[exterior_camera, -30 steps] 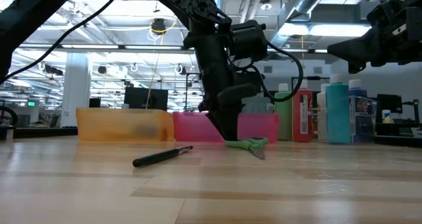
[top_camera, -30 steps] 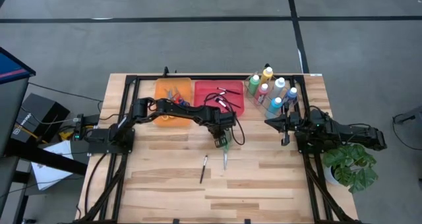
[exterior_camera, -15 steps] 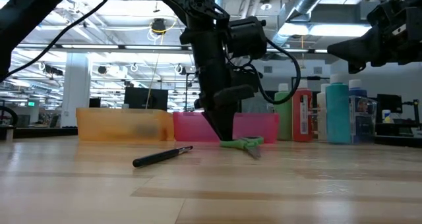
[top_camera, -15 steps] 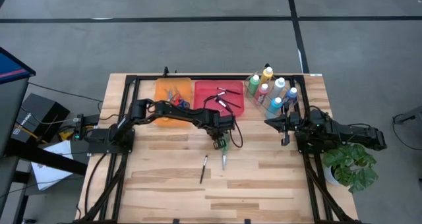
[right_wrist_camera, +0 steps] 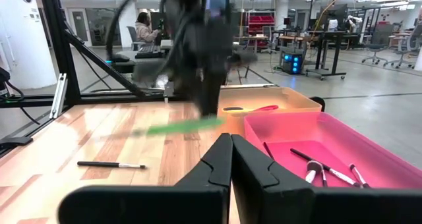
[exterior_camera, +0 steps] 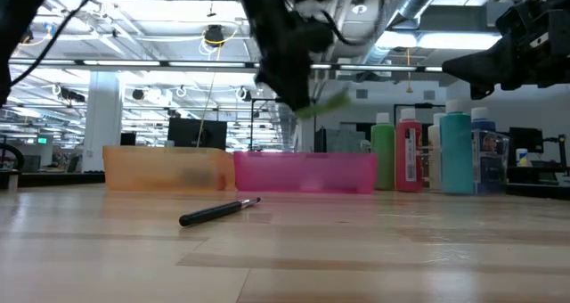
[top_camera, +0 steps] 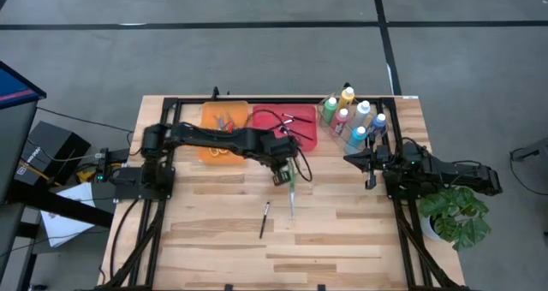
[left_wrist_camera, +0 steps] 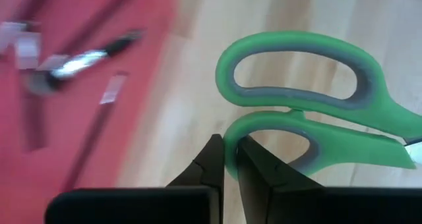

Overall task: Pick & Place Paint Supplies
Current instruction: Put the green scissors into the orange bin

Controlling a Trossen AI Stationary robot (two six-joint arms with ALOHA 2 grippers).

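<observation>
My left gripper (top_camera: 286, 178) hangs above the middle of the table, just near of the pink bin (top_camera: 287, 127), shut on green-handled scissors (left_wrist_camera: 310, 112). The scissors (exterior_camera: 321, 102) are in the air, well above the tabletop. A dark-handled brush (top_camera: 265, 219) lies flat on the wood nearer the front edge. Several paint bottles (top_camera: 352, 117) stand at the far right. My right gripper (right_wrist_camera: 232, 148) is shut, holds nothing and waits level at the right side of the table (top_camera: 368, 167). My left gripper pinches the rim of one green finger loop (left_wrist_camera: 231, 130) between its two fingertips. The fingers come from above, slanting down. The scissors are lifted clear of the table and stick out sideways from the fingers, with the blades toward the near edge.
An orange bin (top_camera: 224, 127) holding other scissors stands beside the pink bin, in which brushes (right_wrist_camera: 310, 165) lie. A potted plant (top_camera: 458, 214) sits off the table's right edge. Bare wood spreads across the near half around the brush (exterior_camera: 218, 212).
My left gripper has risen from the tabletop and drawn a little toward the bins, taking the green scissors with it. The scissors, which lay on the wood a second ago, now hang clear above it. The brush has stayed where it was.
</observation>
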